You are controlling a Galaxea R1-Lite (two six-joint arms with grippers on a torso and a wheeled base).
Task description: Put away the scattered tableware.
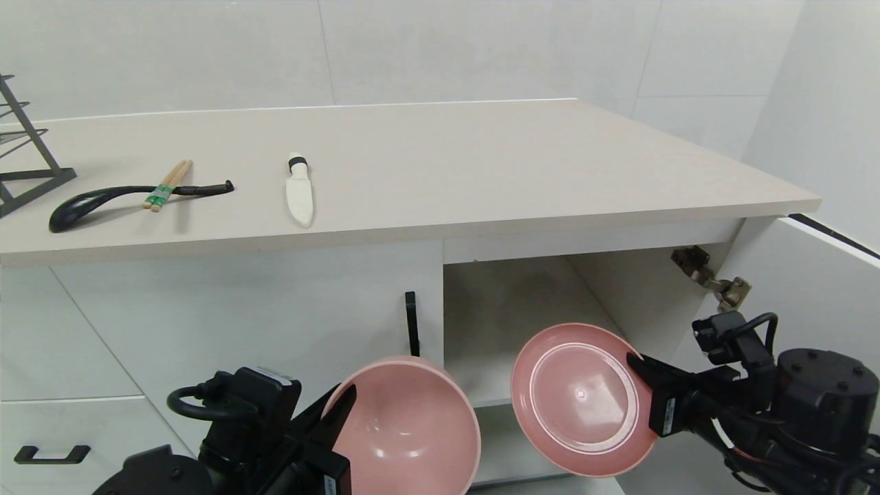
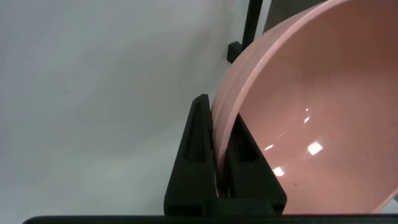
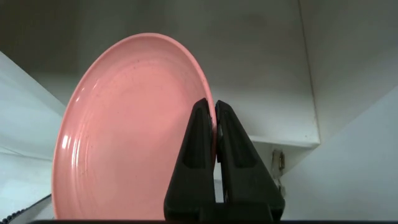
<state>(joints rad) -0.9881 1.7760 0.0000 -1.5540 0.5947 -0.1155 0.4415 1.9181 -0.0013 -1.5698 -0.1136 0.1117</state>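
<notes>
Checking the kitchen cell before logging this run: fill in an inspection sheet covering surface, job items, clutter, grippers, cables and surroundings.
Surface: pale counter, no spills seen.
Job's things: ladle, chopsticks crossing its handle, and knife lie on the counter; pink bowl and pink plate are held in front of the open cabinet.
Clutter: nothing seen.
Grippers: left gripper fingers shut on the bowl rim; right gripper fingers shut on the plate rim.
Cables: a black cable loop by the left wrist, another by the right, both clear of the dishes.
Surroundings: wire rack at the counter's left end; cabinet door swung open on the right.
</notes>
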